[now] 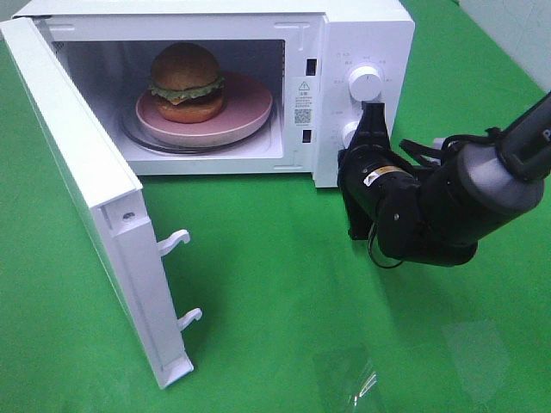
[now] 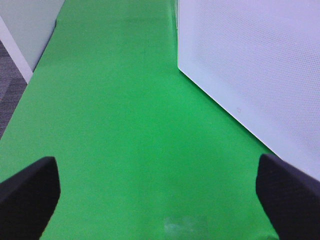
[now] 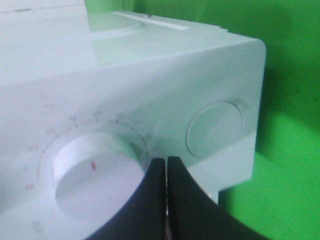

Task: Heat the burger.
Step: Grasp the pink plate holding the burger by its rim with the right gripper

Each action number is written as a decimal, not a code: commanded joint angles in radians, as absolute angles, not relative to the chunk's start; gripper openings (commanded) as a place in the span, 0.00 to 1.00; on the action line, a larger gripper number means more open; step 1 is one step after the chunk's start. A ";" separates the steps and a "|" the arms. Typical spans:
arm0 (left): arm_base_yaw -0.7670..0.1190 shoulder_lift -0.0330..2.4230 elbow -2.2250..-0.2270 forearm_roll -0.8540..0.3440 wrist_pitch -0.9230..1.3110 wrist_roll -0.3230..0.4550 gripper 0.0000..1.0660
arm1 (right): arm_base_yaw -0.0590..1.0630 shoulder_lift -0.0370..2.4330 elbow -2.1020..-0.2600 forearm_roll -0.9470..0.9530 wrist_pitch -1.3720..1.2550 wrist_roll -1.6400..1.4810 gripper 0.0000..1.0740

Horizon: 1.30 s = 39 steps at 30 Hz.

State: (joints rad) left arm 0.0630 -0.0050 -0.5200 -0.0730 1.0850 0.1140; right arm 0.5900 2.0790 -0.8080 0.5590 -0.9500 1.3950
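The burger, golden bun with green lettuce and cheese, sits on a pink plate inside the white microwave, whose door stands swung wide open to the left. My right gripper is shut, its tips against the control panel beside the lower knob and under the upper knob. In the right wrist view the shut right gripper touches the edge of one knob. My left gripper is open over bare green cloth, out of the high view.
The open door juts toward the front left, with two latch hooks on its edge. In the left wrist view the door's white outer face lies close on one side. Green cloth covers the table.
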 commanded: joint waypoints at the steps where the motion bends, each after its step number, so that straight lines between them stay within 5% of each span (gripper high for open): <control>1: 0.065 -0.023 -0.518 -0.080 1.071 0.110 0.94 | 0.596 2.041 -0.769 0.479 -0.929 1.408 0.00; 16: 0.065 -0.023 -0.518 -0.080 1.071 0.110 0.94 | 0.596 1.826 -0.565 0.359 -0.777 1.080 0.00; 39: 0.065 -0.023 -0.518 -0.080 1.071 0.110 0.94 | 0.593 1.520 -0.556 0.241 -0.183 0.364 0.04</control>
State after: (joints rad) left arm 0.0630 -0.0050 -0.5200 -0.0730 1.0850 0.1140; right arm 0.5950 1.5320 -0.5560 0.2520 -0.2100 0.4110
